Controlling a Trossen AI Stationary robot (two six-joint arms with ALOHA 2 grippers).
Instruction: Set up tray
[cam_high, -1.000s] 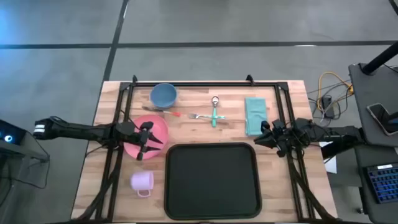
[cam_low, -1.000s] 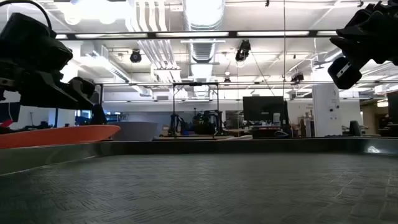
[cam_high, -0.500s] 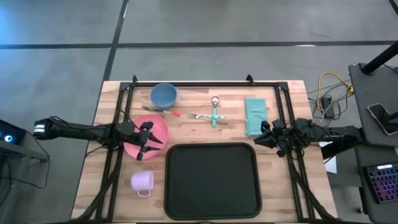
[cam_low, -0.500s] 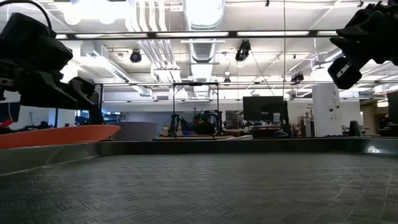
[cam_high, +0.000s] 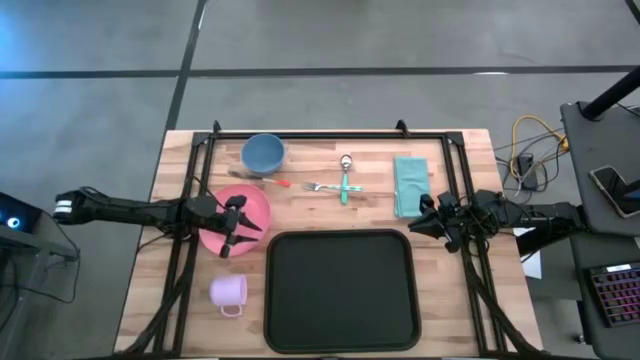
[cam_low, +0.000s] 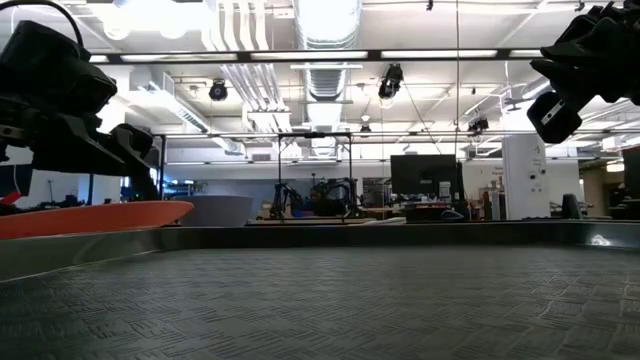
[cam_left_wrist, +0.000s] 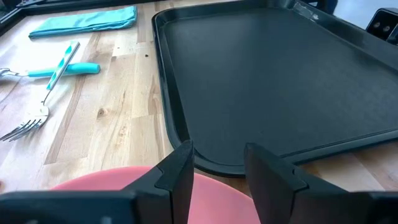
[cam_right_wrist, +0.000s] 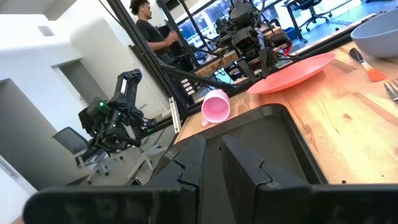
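Observation:
The black tray (cam_high: 340, 290) lies flat at the table's near middle, with nothing on it; its ribbed floor (cam_low: 320, 300) fills the low view. Just left of it lies the pink plate (cam_high: 222, 205). My left gripper (cam_high: 232, 238) stands open, slanting down over the plate's side nearest the tray. In its wrist view the fingers (cam_left_wrist: 177, 174) frame the plate's edge (cam_left_wrist: 214, 193) and the tray's corner (cam_left_wrist: 186, 134). My right gripper (cam_high: 418, 224) hangs level above the table off the tray's far right corner. Its fingers (cam_right_wrist: 193, 162) are shut on nothing. My left gripper hangs close over the pink plate's top (cam_left_wrist: 214, 193), slanting down from the table's left. Nothing sits between its fingers. Whether its fingertips touch the plate I cannot tell.
Along the far side lie a blue bowl (cam_high: 262, 153), a fork (cam_high: 318, 186), a teal-handled spoon (cam_high: 346, 178) and a folded teal napkin (cam_high: 408, 185). A pink cup (cam_high: 228, 292) lies on its side, left of the tray. Black frame rails (cam_high: 330, 133) border the table.

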